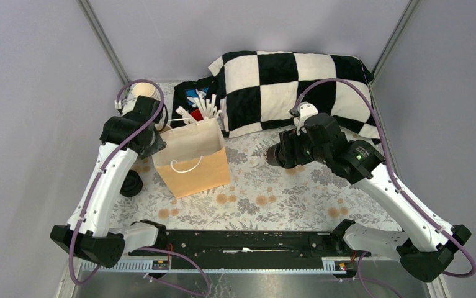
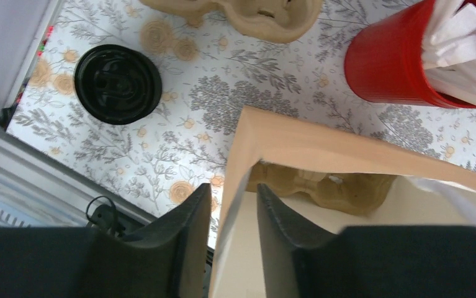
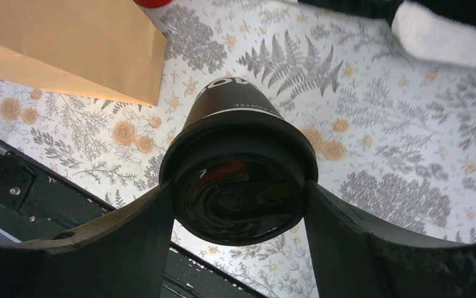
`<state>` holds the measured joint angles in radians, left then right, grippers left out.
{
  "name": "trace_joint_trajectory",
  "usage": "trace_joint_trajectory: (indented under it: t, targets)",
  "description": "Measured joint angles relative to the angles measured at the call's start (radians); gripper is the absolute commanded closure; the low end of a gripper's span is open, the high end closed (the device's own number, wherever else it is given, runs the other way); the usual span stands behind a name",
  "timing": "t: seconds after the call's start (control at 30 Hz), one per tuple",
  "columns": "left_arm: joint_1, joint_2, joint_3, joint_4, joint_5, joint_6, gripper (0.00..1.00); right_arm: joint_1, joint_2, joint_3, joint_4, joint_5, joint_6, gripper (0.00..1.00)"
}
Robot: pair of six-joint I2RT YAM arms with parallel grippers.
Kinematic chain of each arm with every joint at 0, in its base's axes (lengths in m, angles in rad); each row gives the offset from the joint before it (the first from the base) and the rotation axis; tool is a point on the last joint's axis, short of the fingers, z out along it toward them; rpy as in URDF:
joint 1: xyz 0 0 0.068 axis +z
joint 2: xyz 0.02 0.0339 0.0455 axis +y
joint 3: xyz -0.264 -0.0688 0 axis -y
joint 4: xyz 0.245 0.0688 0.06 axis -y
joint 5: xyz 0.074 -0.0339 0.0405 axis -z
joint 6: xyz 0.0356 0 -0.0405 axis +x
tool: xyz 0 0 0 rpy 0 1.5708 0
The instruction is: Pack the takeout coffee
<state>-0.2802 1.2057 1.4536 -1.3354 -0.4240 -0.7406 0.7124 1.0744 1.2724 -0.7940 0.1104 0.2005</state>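
One takeout coffee [image 3: 235, 105] is held in the right gripper [image 3: 238, 192], clamped across its black-lidded rim, over the floral tabletop [image 1: 272, 198] to the right of the paper bag [image 1: 192, 164]. The left gripper [image 2: 234, 211] is set narrowly astride the bag's rim; whether the paper is pinched cannot be told. Light, thin-walled and crushable, the cup is judged best taken gently at its stiffer lidded rim.
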Motion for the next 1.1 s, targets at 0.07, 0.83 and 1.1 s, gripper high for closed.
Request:
trace_joint_trajectory:
  t: [0.07, 0.83, 1.1]
  targets:
    - [0.000, 0.002, -0.008, 0.029, 0.020, 0.025, 0.80, 0.000, 0.004, 0.041, -0.011, -0.006, -0.033, 0.41]
    - [-0.197, 0.006, -0.100, 0.473, 0.433, 0.158, 0.97, 0.002, 0.111, 0.499, -0.115, -0.166, -0.360, 0.48]
    - [-0.270, 0.177, -0.023, 0.597, 0.447, 0.164, 0.99, 0.002, 0.135, 0.621, -0.222, -0.072, -0.414, 0.47]
